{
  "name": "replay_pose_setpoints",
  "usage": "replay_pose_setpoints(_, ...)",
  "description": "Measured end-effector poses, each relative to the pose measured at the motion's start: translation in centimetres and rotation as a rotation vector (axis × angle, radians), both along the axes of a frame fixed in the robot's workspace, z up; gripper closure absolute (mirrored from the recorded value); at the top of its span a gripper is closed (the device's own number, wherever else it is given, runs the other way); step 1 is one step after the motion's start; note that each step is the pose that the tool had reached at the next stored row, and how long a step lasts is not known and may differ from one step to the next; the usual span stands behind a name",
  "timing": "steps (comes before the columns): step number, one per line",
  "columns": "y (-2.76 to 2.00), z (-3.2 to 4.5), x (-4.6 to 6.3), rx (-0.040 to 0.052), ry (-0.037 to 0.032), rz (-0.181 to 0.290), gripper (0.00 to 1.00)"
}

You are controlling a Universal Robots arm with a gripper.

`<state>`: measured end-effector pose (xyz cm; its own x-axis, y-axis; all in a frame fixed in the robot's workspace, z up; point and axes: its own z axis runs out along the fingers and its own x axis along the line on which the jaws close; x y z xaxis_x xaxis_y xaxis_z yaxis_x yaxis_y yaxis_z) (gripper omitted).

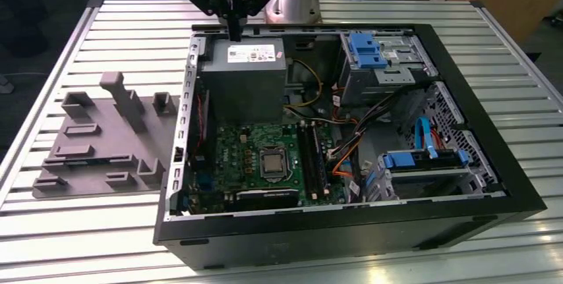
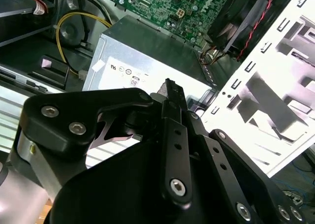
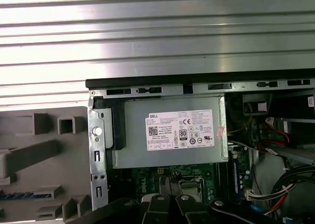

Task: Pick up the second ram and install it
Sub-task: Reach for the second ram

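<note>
Pinched together and empty, my black gripper [image 1: 235, 32] hangs over the grey metal power supply [image 1: 242, 83], the blue-green second ram [image 3: 14, 195] well to the exterior view's left.

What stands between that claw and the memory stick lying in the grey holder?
The open computer case's metal side wall stands between them. The gripper hangs over the power supply inside the case, while the second ram lies in the grey holder outside it. The gripper seems higher than the wall, so it could probably pass over.
</note>
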<state>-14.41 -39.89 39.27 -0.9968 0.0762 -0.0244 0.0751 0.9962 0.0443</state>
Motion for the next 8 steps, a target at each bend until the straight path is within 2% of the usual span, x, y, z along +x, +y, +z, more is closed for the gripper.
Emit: replay_pose_setpoints(8, 0.0, -0.02, -0.32, 0.0001, 0.0, 0.0, 0.89)
